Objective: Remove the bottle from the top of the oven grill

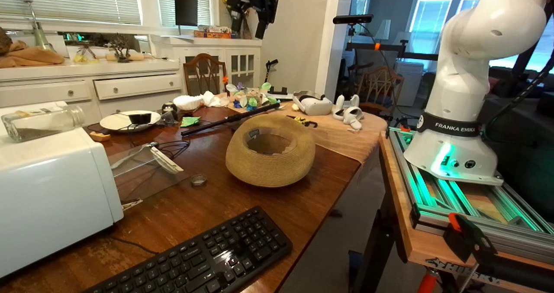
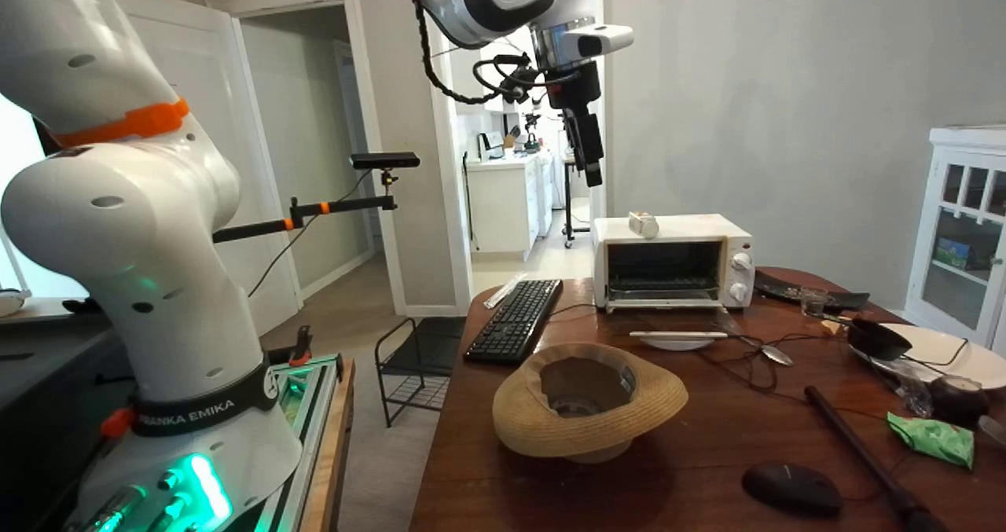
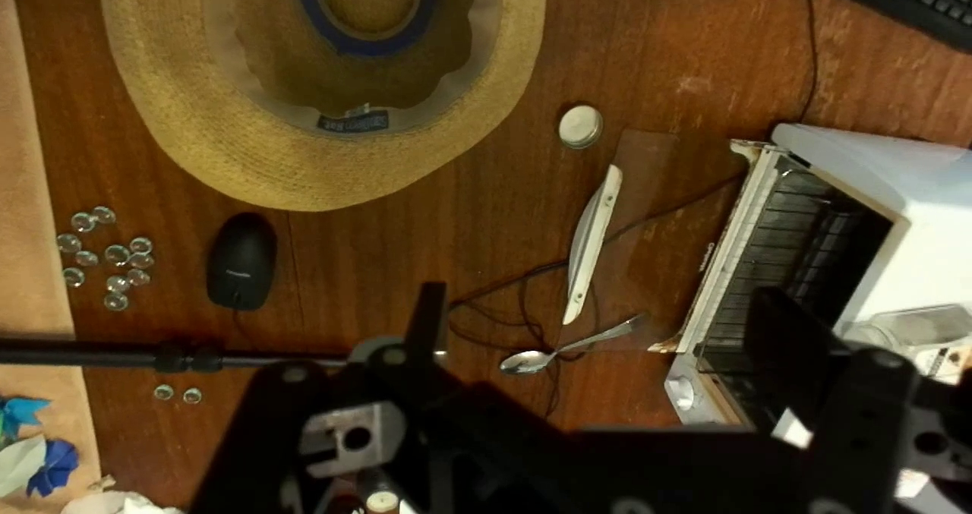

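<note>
The bottle lies on its side, clear and greyish, on the flat top of the white oven grill. It shows in both exterior views (image 1: 41, 122) (image 2: 643, 225) and at the lower right of the wrist view (image 3: 923, 327). The oven grill is a white box with its glass door folded down; it shows in both exterior views (image 1: 52, 198) (image 2: 699, 223) and at the right of the wrist view (image 3: 938, 248). My gripper (image 3: 600, 305) is open and empty, its fingers wide apart. It hangs high above the table in both exterior views (image 1: 248, 27) (image 2: 592, 177), apart from the bottle.
An upturned straw hat (image 1: 270, 167) sits mid-table, with a black keyboard (image 2: 515, 320) near the edge. A spoon (image 3: 528, 361), cables and a round lid (image 3: 580, 127) lie by the oven door. A mouse (image 3: 242, 260), a black pole (image 2: 864, 453) and a plate (image 1: 117, 122) are farther off.
</note>
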You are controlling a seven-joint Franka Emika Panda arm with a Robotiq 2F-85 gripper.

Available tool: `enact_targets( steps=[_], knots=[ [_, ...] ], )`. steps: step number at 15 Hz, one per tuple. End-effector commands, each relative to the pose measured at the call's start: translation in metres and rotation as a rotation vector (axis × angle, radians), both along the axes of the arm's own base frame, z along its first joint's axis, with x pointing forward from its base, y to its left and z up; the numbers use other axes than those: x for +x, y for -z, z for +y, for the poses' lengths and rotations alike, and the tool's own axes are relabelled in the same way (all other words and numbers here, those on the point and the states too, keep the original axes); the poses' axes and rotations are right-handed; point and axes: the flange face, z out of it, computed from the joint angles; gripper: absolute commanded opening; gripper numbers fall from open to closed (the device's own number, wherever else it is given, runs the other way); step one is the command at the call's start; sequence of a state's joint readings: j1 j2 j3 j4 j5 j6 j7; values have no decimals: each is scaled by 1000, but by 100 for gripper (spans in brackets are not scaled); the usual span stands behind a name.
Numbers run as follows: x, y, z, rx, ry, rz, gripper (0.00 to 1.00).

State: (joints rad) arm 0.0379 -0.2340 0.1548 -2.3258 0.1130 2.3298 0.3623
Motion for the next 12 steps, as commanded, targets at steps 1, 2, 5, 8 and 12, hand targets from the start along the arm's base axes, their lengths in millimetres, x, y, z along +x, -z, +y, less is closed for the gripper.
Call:
enact_targets(
  steps=[1,2,5,8,12],
  knots=[
    [28,10,27,72,145,106,100],
    [37,13,36,80,185,132,100],
    [68,28,66,115,276,240,100],
    [104,45,94,171,327,360,100],
    [148,67,117,286,378,506,100]
  ],
)
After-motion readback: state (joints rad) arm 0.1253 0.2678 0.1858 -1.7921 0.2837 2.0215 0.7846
